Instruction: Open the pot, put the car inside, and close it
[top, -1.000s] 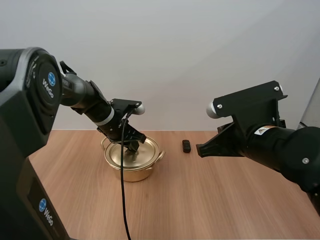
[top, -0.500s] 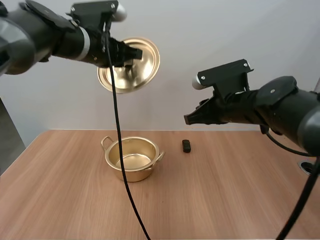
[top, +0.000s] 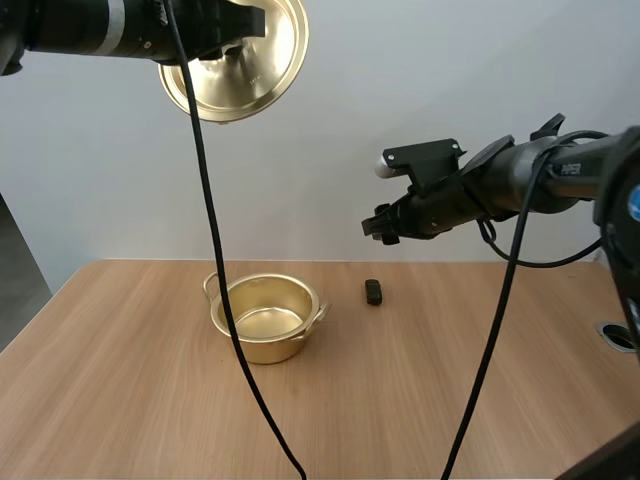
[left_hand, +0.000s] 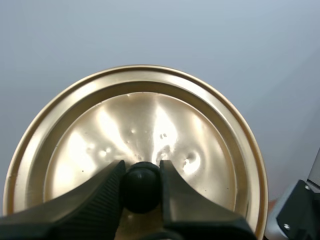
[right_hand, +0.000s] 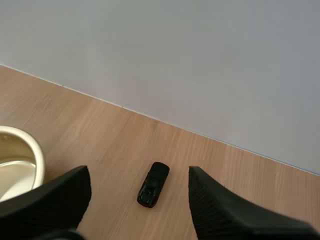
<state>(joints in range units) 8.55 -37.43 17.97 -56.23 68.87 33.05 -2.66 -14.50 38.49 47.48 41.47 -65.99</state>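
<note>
- Moved since half a second back: both arms, over a desk (top: 450, 400) where everything else lies as it did. One arm has carried its load higher above the pot (top: 262, 345). The other has reached out and come lower, to the right of the pot.
- Open and empty, the pot stands on the desk, so the first step looks done.
- High above the pot hangs the lid (top: 235, 60), tipped on edge; a second ago it sat on the pot.
- Up there the left gripper (left_hand: 141, 170) has its fingers (left_hand: 100, 195) clamped tight on the lid's black knob (left_hand: 141, 187).
- Up and to the right of the pot, the right gripper (top: 378, 228) hovers with its fingers (right_hand: 55, 200) spread wide and holding nothing, the car lying between them far below.
- Smallest, the car (top: 373, 292) rests on the desk near the pot's right side, apart from it and untouched. Picking it up, dropping it in and putting the lid back are all left to do.
</note>
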